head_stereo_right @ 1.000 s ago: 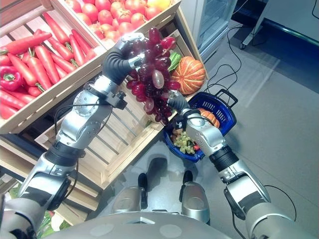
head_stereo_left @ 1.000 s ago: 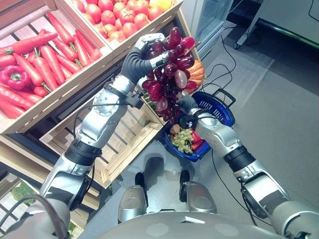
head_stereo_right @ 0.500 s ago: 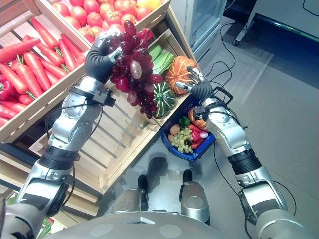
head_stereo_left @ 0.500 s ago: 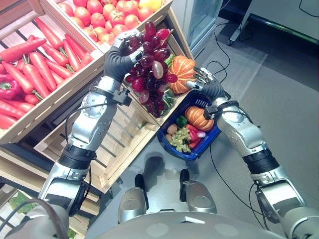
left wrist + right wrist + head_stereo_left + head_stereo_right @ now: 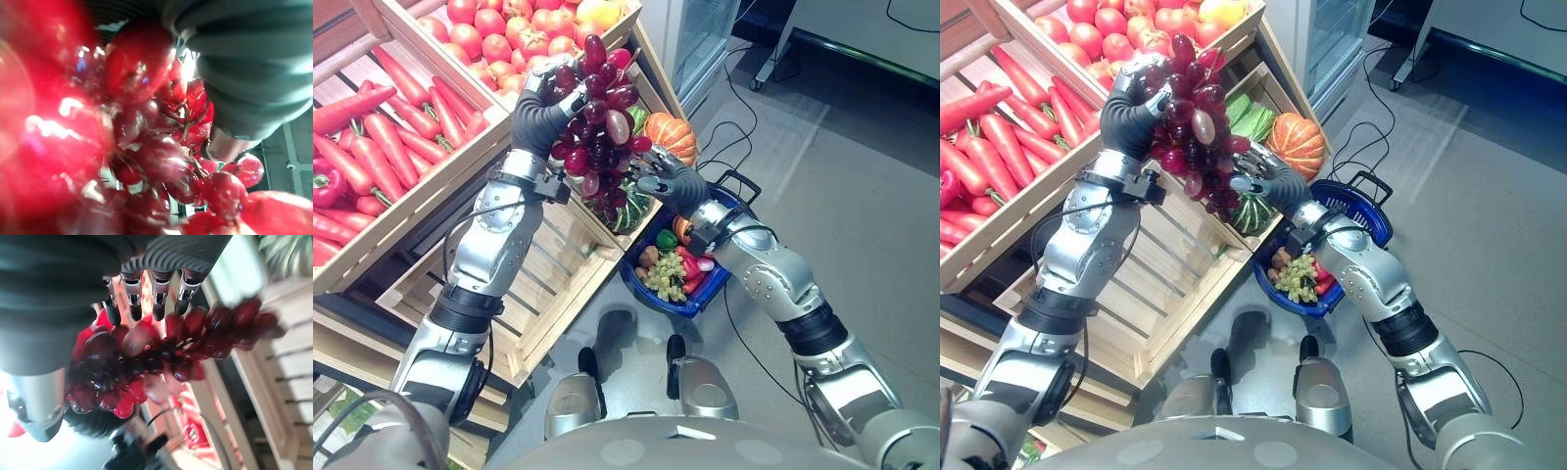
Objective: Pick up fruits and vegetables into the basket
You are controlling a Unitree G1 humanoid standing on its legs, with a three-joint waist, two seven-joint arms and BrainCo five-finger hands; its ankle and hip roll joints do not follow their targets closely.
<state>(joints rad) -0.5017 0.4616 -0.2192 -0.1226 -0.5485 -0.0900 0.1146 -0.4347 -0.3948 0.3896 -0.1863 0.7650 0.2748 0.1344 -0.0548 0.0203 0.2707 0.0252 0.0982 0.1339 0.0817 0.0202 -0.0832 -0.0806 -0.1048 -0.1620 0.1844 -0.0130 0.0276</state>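
Vertically hanging grape bunch (image 5: 599, 127), tip downward

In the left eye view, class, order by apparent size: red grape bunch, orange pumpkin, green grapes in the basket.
1. Red grape bunch, though nearness to the camera inflates it.
2. Orange pumpkin and green grapes look alike; unranked.

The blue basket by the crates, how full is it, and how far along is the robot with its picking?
Partly done: the blue basket on the floor already holds green grapes, a small pumpkin and other produce. In hand: the left robot hand grips a bunch of red grapes, raised above the basket, with the right robot hand open beside it. Left: lowering the bunch in; carrots and tomatoes remain in crates.
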